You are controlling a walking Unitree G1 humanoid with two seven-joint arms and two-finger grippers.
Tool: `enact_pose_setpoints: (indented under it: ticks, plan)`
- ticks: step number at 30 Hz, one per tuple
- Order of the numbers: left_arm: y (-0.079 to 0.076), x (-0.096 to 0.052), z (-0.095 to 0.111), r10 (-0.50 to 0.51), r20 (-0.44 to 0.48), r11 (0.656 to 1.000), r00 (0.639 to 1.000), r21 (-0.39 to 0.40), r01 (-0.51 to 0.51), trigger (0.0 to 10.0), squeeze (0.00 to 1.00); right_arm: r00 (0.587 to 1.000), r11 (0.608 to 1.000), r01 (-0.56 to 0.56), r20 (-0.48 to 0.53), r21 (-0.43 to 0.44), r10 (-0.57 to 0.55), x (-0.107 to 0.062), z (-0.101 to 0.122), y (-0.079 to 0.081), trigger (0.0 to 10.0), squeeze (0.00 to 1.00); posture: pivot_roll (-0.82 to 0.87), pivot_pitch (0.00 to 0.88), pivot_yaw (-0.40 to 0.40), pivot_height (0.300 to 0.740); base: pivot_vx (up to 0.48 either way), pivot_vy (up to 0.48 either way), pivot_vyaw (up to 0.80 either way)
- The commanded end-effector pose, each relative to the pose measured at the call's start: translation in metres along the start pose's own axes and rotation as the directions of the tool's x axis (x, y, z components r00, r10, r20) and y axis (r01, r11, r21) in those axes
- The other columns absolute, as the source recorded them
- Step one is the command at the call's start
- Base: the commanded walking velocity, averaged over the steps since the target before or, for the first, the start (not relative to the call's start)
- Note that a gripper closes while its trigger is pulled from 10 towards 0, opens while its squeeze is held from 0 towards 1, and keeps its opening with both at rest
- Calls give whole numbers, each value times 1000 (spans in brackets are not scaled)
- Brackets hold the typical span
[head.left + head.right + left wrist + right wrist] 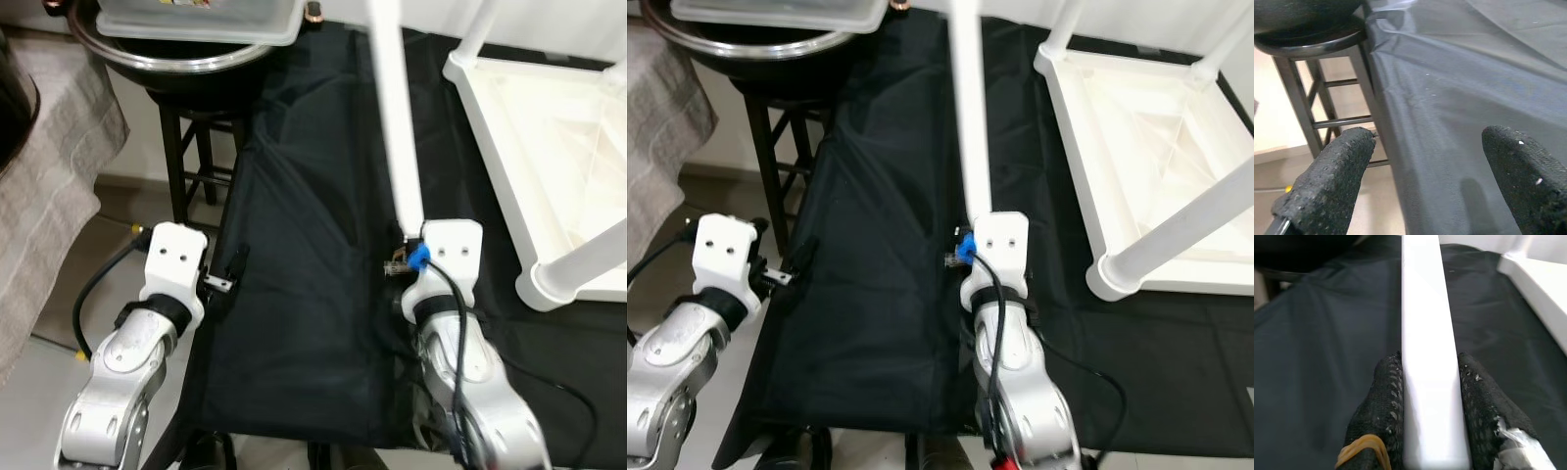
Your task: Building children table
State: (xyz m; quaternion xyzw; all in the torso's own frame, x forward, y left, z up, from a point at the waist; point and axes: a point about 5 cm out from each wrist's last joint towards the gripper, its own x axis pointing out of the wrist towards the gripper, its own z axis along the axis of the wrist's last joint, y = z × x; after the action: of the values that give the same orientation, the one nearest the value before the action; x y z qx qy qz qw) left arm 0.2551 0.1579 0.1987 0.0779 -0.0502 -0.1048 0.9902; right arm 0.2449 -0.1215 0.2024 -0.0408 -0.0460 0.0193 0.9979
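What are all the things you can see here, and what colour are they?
table leg: one, white, long, gripped by the right pincer above the cloth
upturned table: one, white, legs up, on the cloth at the right
cloth: one, black, spread over the work surface
stool: one, dark, left of the cloth
bowl: one, metal, on the stool
container: one, clear plastic, on the bowl
fabric: one, grey, far left
left pincer: black fingers, open, at the cloth's left edge
right pincer: black fingers, closed on the leg
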Motion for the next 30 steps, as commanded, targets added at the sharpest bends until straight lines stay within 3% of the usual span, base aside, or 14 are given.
enact_pose_setpoints:
  ticks: [1, 7, 13, 18, 26, 30]
  plan:
    - [-1, -2, -7, -8, -24, 1000, 1000, 2, 8, 10000, 0, 1000, 1000, -16, 15, 9, 16, -5, 4, 1, 0, 0, 82, 244, -92, 740, 0, 0, 0]
    - [-1, -2, -8, -8, -23, 1000, 1000, 3, 8, 10000, 0, 1000, 999, -17, -14, 32, 18, -18, 3, 0, 0, 0, 82, 235, -90, 740, 0, 0, 0]
    - [0, -1, -10, -10, -24, 1000, 1000, 5, 10, 10000, 0, 993, 995, 99, -62, -12, -99, -35, -1, -9, 0, 0, 82, 224, -83, 740, 0, 0, 0]
    - [0, -1, -9, -14, -20, 1000, 1000, 4, 14, 10000, 0, 980, 984, 177, -95, -14, -177, -35, -5, -17, 0, 0, 86, 215, -78, 740, 0, 0, 0]
    - [-2, 2, -11, -27, -18, 1000, 999, -16, 26, 10000, 0, 996, 995, 87, -10, -53, -88, -24, 3, -11, 0, 0, 84, 191, -80, 740, 0, 0, 0]
    - [-4, 2, -13, -59, -26, 998, 998, -23, 58, 10000, 0, 985, 984, 164, -47, -66, -168, -25, -3, -21, 0, 0, 82, 166, -76, 740, 0, 0, 0]
